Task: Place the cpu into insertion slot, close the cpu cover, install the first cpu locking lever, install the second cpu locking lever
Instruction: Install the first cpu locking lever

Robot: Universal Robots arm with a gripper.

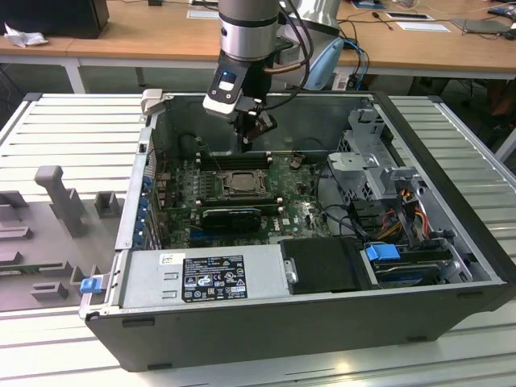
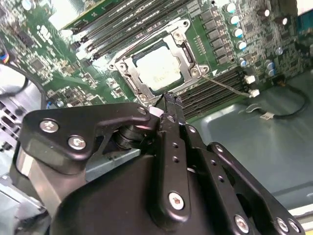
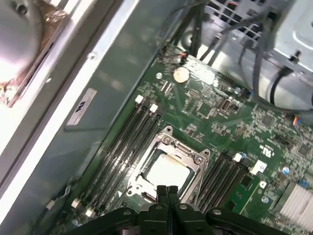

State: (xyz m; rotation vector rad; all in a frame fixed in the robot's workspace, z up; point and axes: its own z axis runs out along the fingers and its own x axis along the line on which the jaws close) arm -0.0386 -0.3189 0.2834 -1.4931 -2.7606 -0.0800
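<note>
The cpu (image 2: 159,68) lies flat in the insertion slot (image 1: 239,184) on the green board, its pale metal face showing. The silvery cpu cover (image 2: 185,49) lies down around it, framing the chip (image 3: 166,171) through its square cut-out. A thin wire lever (image 2: 226,83) slants away from one corner of the socket over the memory slots. My gripper (image 1: 247,145) hangs inside the grey case, just above the socket's far edge. Its black fingers are shut together with nothing between them, tips (image 3: 167,188) close over the socket rim in both wrist views (image 2: 171,102).
Long black memory slots (image 3: 129,137) flank the socket. A black shroud (image 1: 322,264) and the power supply (image 1: 201,278) fill the case's near side. A drive cage (image 1: 371,153) with cables stands at the exterior view's right. The case wall (image 3: 98,83) rises close behind the gripper.
</note>
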